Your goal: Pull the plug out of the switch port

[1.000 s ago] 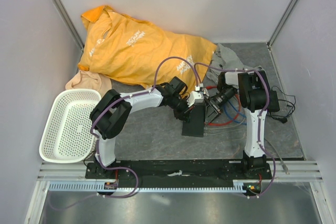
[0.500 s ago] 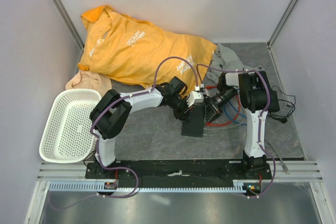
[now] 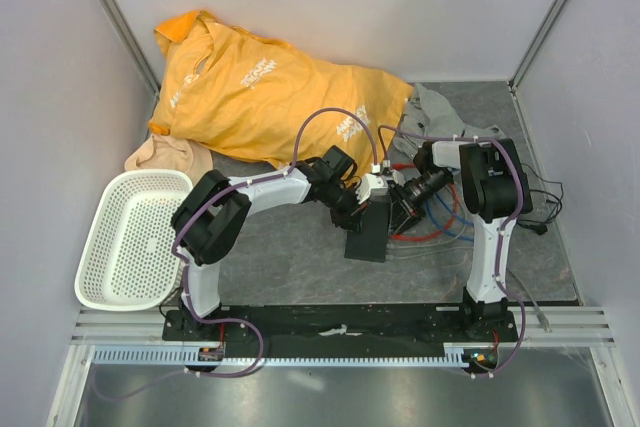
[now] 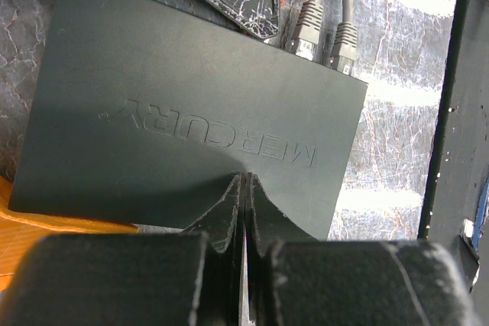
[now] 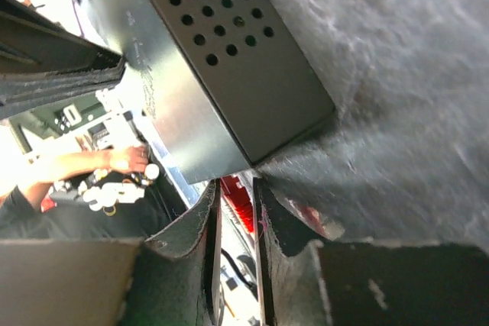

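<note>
The switch (image 3: 369, 230) is a flat matte-black box on the grey mat, marked MERCURY in the left wrist view (image 4: 191, 104). My left gripper (image 3: 362, 203) is shut and empty, its tips (image 4: 244, 179) pressed down on the switch's top. Two grey plugs (image 4: 309, 24) sit in ports on its right edge. My right gripper (image 3: 399, 209) is at the switch's right edge. In the right wrist view its jaws (image 5: 236, 198) stand narrowly apart around a red plug (image 5: 238, 202) next to the switch's corner (image 5: 252, 112). The port itself is hidden.
Red, blue and grey cables (image 3: 440, 222) lie coiled right of the switch. An orange shirt (image 3: 260, 97) and a grey cloth (image 3: 440, 112) lie at the back. A white basket (image 3: 130, 237) stands at the left. Black cables (image 3: 540, 209) trail at the right wall.
The right arm's elbow has shifted slightly to the right, while its gripper stays at the switch's edge. The left arm and the switch have not moved.
</note>
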